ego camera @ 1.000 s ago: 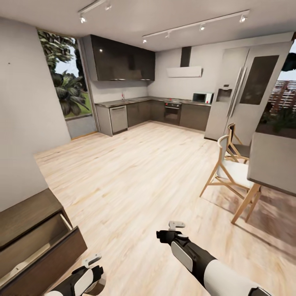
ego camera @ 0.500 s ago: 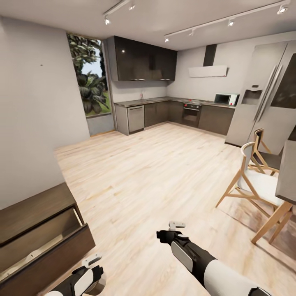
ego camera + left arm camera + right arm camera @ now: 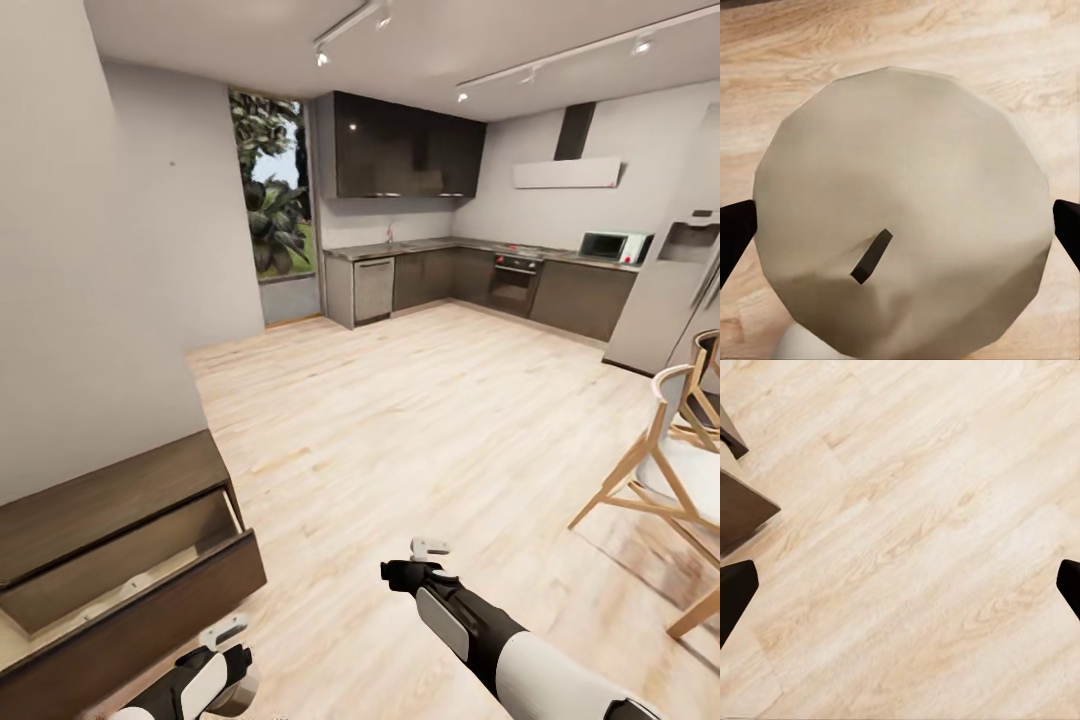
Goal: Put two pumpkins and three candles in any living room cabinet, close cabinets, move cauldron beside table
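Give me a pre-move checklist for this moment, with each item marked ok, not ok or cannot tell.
1. Candle in the left gripper: ok, the pale cylinder with its dark wick sits between the fingertips in the left wrist view.
2. Cabinet drawer open to receive it: ok, it stands pulled out.
3. Room inside the drawer: cannot tell, the head view shows little of its inside.
4. Right gripper free: ok, its fingertips stand wide apart over bare floor.
5. Chair out of the way: ok, it stands off on the robot's right.
6. All cabinets closed: not ok.
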You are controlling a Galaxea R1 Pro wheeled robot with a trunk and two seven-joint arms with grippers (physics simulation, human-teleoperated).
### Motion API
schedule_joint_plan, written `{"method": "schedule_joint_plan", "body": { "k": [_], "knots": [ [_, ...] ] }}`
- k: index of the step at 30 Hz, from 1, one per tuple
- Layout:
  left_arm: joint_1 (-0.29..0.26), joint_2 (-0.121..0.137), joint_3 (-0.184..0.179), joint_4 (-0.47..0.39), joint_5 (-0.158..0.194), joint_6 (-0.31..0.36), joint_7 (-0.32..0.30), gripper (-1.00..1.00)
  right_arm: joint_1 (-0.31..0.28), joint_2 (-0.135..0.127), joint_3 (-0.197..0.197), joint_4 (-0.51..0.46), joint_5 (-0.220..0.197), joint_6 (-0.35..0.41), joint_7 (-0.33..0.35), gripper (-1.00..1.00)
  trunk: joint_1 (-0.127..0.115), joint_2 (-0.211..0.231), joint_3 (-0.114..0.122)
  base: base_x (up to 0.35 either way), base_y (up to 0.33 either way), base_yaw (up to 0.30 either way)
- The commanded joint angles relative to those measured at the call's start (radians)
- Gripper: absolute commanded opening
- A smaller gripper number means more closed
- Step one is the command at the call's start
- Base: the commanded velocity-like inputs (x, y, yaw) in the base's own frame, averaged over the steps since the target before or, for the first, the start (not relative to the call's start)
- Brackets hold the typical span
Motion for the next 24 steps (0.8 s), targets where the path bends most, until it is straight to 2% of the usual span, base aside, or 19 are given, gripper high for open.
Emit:
{"method": "schedule_joint_plan", "body": {
  "k": [1, 8, 16, 24],
  "knots": [
    [0.000, 0.001, -0.008, -0.003, 0.007, 0.005, 0.007, -1.00, -0.001, -0.001, 0.007, -0.002, -0.006, 0.003, -0.008, 1.00, -0.004, 0.006, 0.002, 0.000, 0.000, 0.287],
    [0.000, 0.001, -0.008, -0.003, 0.007, 0.005, 0.007, -1.00, -0.001, -0.001, 0.007, -0.002, -0.006, 0.003, -0.008, 1.00, -0.031, 0.055, 0.024, 0.000, 0.000, 0.287],
    [0.000, 0.001, -0.008, -0.003, 0.007, 0.005, 0.007, -1.00, -0.001, -0.001, 0.007, -0.002, -0.007, 0.003, -0.009, 1.00, -0.031, 0.055, 0.024, 0.018, -0.018, 0.287],
    [0.000, 0.001, -0.008, -0.003, 0.007, 0.005, 0.007, -1.00, -0.001, -0.001, 0.007, -0.002, -0.006, 0.003, -0.009, 1.00, -0.031, 0.055, 0.024, 0.167, -0.198, 0.287]
  ]
}}
